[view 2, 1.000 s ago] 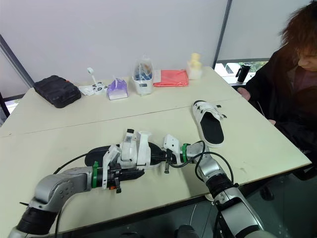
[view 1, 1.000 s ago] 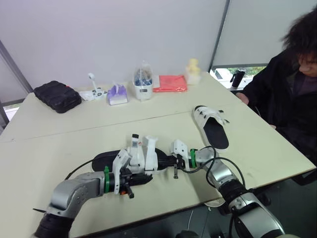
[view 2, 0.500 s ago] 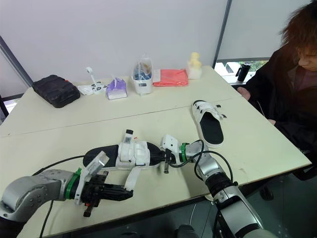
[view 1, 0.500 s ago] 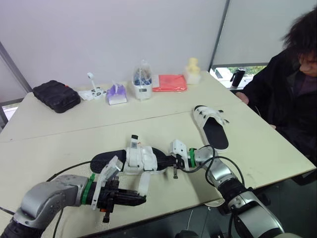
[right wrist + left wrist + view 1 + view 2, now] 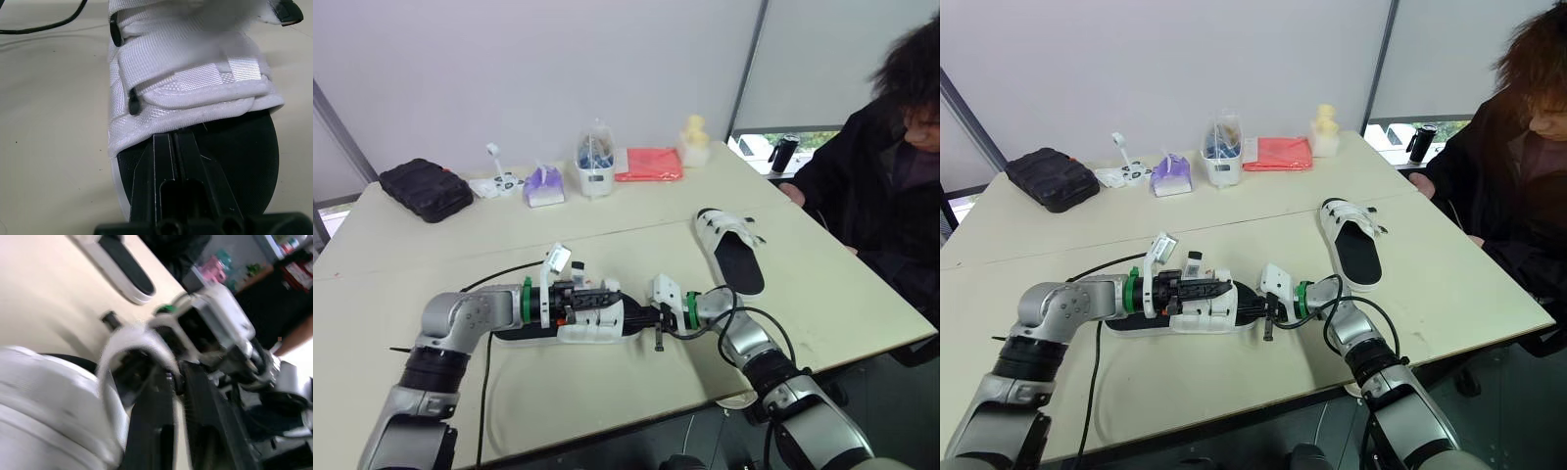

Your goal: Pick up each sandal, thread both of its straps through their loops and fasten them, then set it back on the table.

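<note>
My left gripper (image 5: 607,291) is held level in the air above the near sandal (image 5: 592,330), right over its white straps (image 5: 195,73). Its two black fingers (image 5: 151,428) are close together and the tips meet. The wrist view is blurry, so I cannot tell if a bit of strap is pinched between them. My right gripper (image 5: 172,139) is at the other end of the same sandal. It is pressed tight shut with nothing in it, and its tip rests on the black inside of the shoe, just at the edge of the nearest strap. One of the two straps is lifted and curves up to my left gripper's tips, and I can see a small black loop (image 5: 132,104) at the side of each. This sandal sits on the table (image 5: 372,245), close to my edge, between my two arms. The second sandal (image 5: 736,250) lies flat by itself farther off on my right, well apart from both grippers. A person (image 5: 891,166) in dark clothes sits at that side of the table. Along the far edge are a black case (image 5: 426,189), a purple pack (image 5: 544,186), a clear tub (image 5: 595,157) and a red cloth (image 5: 649,164).
</note>
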